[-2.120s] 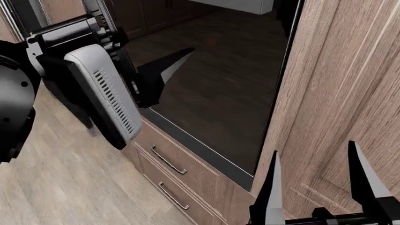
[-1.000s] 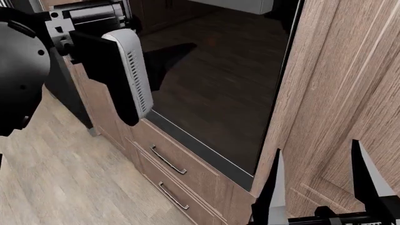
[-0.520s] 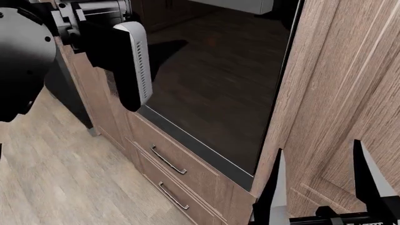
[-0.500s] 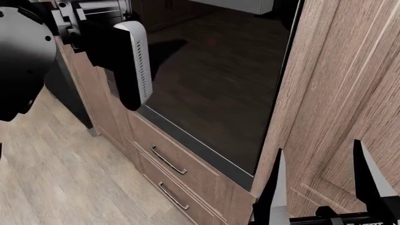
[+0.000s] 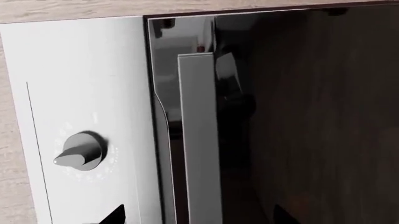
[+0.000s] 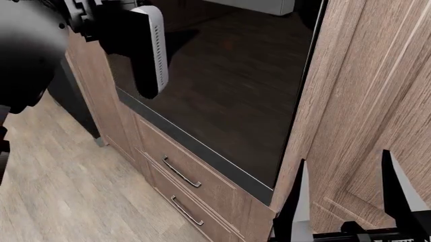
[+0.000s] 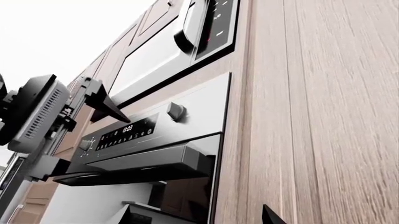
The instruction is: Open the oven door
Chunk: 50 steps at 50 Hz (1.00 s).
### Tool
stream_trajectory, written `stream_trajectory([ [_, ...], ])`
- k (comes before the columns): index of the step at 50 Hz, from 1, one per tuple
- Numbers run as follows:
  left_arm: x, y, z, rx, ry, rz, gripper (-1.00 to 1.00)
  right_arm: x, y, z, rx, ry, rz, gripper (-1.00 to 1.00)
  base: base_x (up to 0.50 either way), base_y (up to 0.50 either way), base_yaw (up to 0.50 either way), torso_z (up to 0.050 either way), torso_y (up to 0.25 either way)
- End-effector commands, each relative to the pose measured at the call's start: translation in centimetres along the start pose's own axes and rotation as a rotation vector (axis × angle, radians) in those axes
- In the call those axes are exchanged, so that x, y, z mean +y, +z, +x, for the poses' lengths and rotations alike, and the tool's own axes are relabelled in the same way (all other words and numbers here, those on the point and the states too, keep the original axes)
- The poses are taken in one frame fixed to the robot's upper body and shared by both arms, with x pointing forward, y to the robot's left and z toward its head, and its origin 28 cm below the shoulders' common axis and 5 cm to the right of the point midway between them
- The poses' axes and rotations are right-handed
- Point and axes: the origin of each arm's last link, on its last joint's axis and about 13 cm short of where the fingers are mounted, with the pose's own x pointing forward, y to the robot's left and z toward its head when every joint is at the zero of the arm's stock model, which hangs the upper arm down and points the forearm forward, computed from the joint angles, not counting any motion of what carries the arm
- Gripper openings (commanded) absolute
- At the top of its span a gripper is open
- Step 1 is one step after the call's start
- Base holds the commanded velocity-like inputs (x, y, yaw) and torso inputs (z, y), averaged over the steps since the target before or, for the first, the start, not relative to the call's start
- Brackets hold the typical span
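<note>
From the left wrist camera, the oven door (image 5: 311, 121) is filling most of the picture as a dark, glossy panel, with its grey bar handle (image 5: 199, 140) running along the edge next to the pale control panel (image 5: 87, 93). A round knob (image 5: 80, 151) is sitting on that panel. Only dark tips of the left gripper are peeking in at the frame's edge, so I cannot tell here how its jaws are standing.

In the head view, the oven door (image 6: 229, 96) is standing closed in the wood-grain cabinet wall (image 6: 364, 101), above two drawers (image 6: 181, 186) with thin metal pulls. The left arm (image 6: 128, 45) is reaching up in front of the door's upper left part, its grey-and-black casing hiding the jaws. The right gripper (image 6: 343, 196) is hanging low at the right, in front of the cabinet panel, with its two pointed fingers (image 6: 300, 201) spread apart and nothing between them.

In the right wrist view, the oven door (image 7: 156, 205) is sitting beneath the handle (image 7: 143, 165) and the control panel (image 7: 162, 126) with its lit display. The left gripper (image 7: 103, 105) is hovering close to that panel, and its jaws are not readable here either.
</note>
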Motion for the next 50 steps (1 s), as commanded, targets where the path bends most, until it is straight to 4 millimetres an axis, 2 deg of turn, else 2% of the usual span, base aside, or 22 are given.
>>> stream_trajectory([
  [1,0.1,-0.7,0.4,0.022,0.007,-0.009,1.00,0.0,0.0,0.0,0.000,-0.002,-0.001,1.00,0.00,0.00,0.00,0.000,0.000],
  [50,-0.6,-1.9,2.8,0.059,0.010,-0.022,1.00,-0.1,0.0,0.0,0.000,-0.007,0.000,1.00,0.00,0.00,0.00,0.000,0.000],
])
